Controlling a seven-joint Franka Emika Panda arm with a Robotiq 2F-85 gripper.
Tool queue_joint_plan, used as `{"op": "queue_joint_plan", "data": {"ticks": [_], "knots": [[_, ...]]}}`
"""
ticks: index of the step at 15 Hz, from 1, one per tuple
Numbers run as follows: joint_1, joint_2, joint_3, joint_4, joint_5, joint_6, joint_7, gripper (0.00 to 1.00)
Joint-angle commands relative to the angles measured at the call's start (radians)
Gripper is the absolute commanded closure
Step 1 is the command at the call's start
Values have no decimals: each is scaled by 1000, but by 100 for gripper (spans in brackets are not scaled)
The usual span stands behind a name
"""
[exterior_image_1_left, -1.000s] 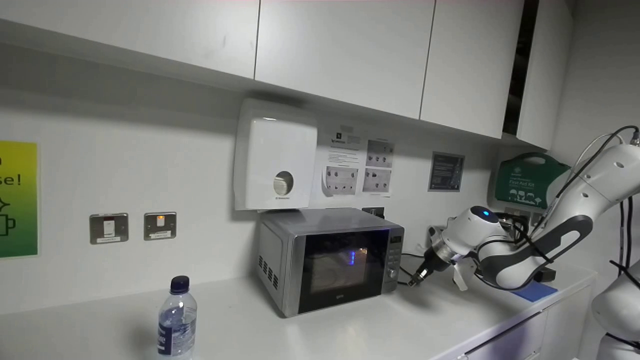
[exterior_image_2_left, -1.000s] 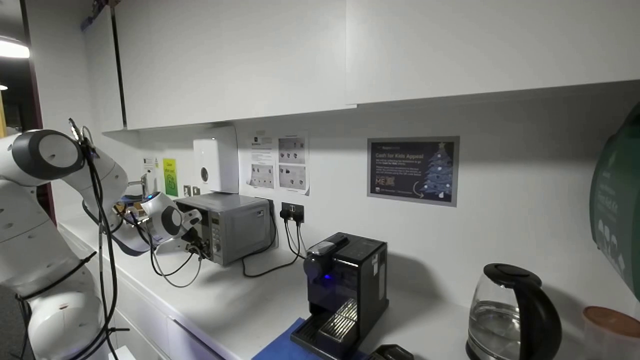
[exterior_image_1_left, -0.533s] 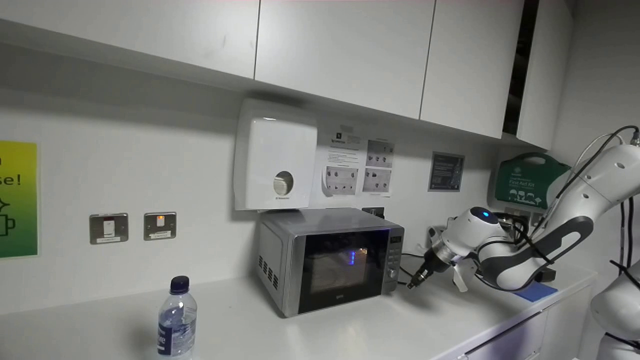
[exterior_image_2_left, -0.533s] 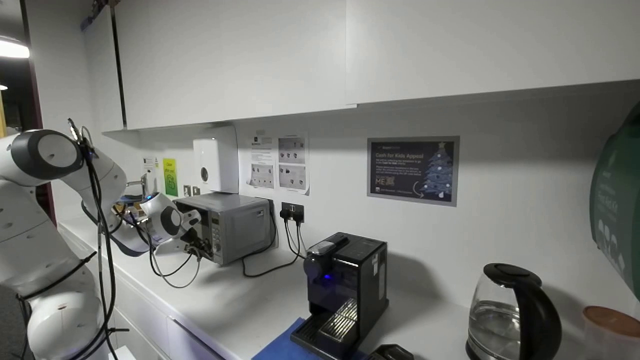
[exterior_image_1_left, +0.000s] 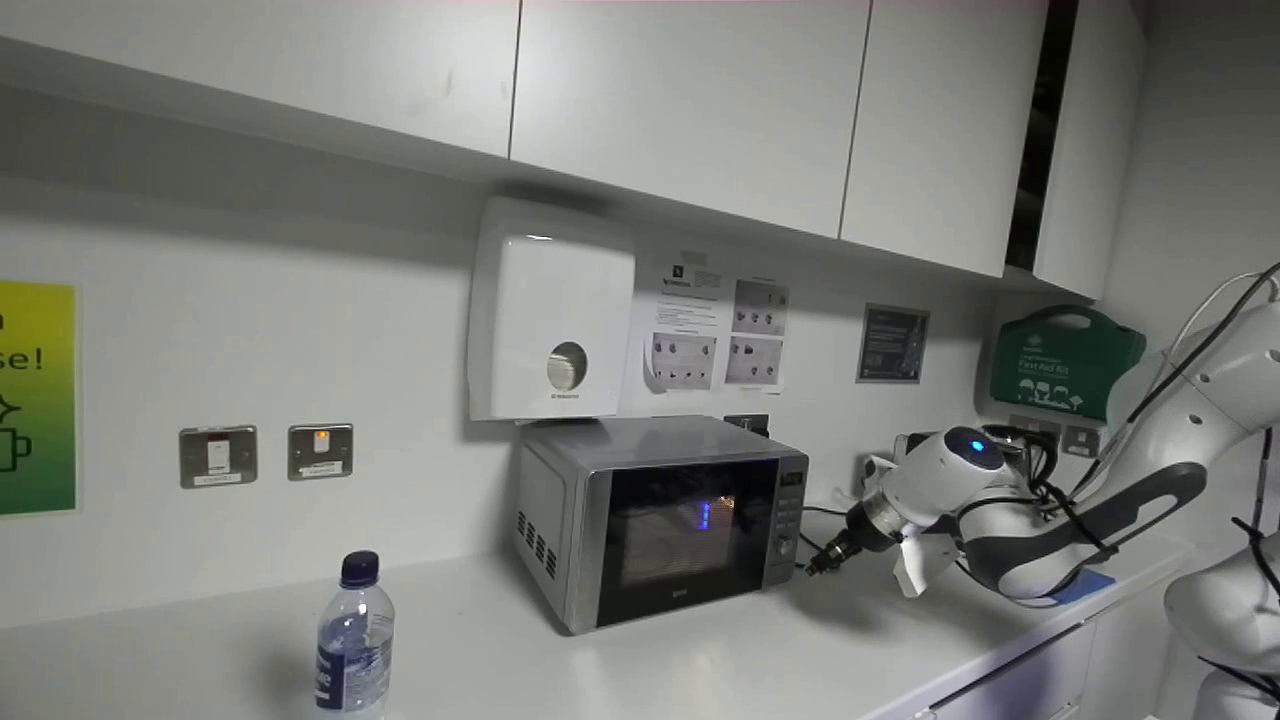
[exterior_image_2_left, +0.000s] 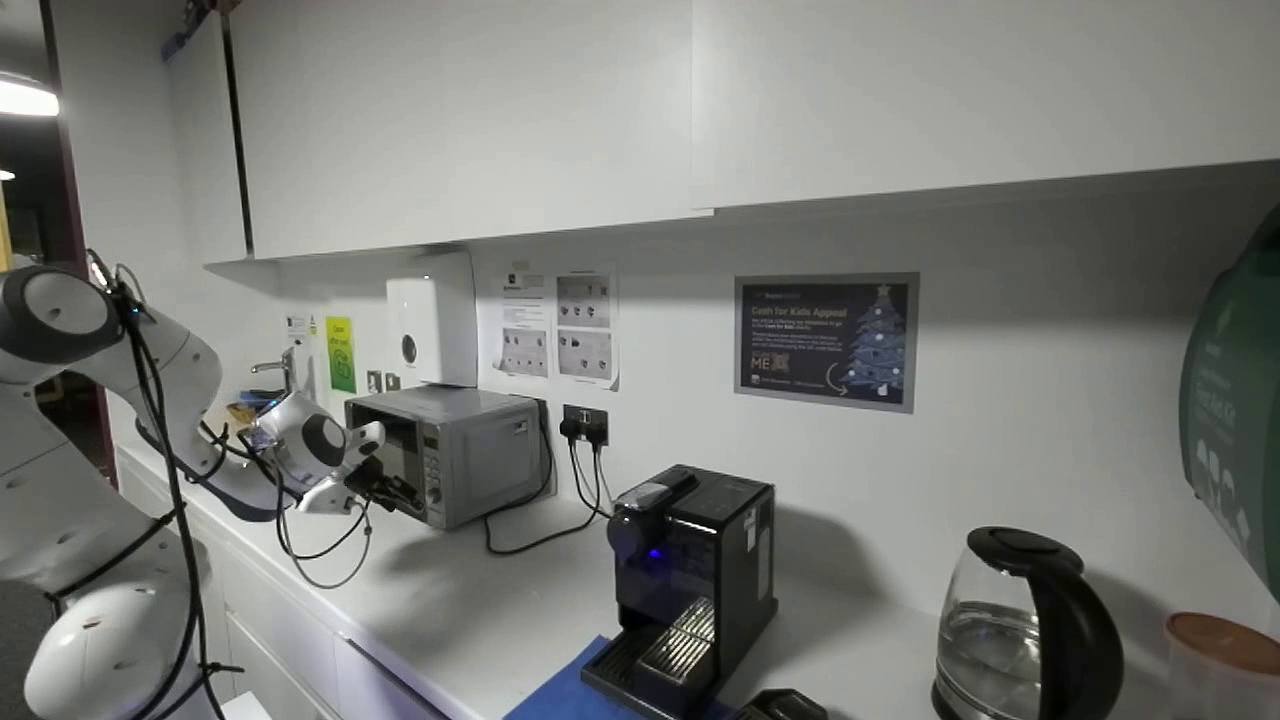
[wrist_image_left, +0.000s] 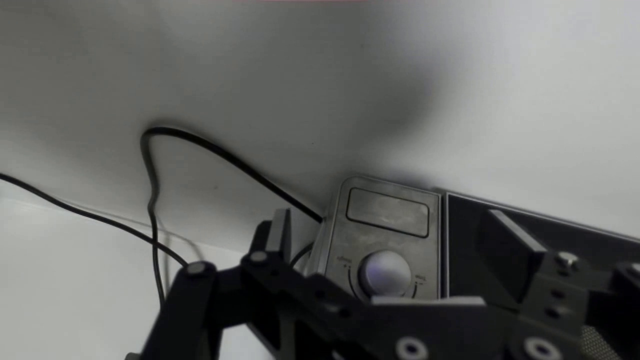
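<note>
Wrist view, gripper (wrist_image_left: 398, 230), jaws wide apart, empty; microwave dial (wrist_image_left: 385, 273) showing between them, black cable (wrist_image_left: 165, 131) nearby

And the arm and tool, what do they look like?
White arm, dark grey joint trim, blue light on a dark cap, black and grey cables held by black straps. Black tool: jointed links, silver screws, pale-edged fingers. No markings legible.

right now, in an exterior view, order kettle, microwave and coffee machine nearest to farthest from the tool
1. Microwave, just ahead of the tool
2. Coffee machine, farther right in that view
3. Kettle, rightmost of the three
</note>
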Motion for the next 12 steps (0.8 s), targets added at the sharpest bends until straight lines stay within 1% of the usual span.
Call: {"op": "queue_joint_plan", "data": {"ticks": [1, 2, 4, 5, 8, 9, 11, 12], "knots": [[-107, -84, 120, -6, -2, 55, 131, 5], [-130, -98, 150, -6, 1, 68, 162, 26], [-174, -122, 200, -6, 4, 99, 214, 31], [-201, -140, 226, -8, 5, 126, 240, 36], [-279, -193, 298, -8, 13, 207, 303, 58], [-300, -222, 338, -18, 140, 237, 219, 67], [-351, -238, 395, -17, 238, 287, 182, 81], [-374, -239, 425, -14, 288, 307, 156, 90]]}}
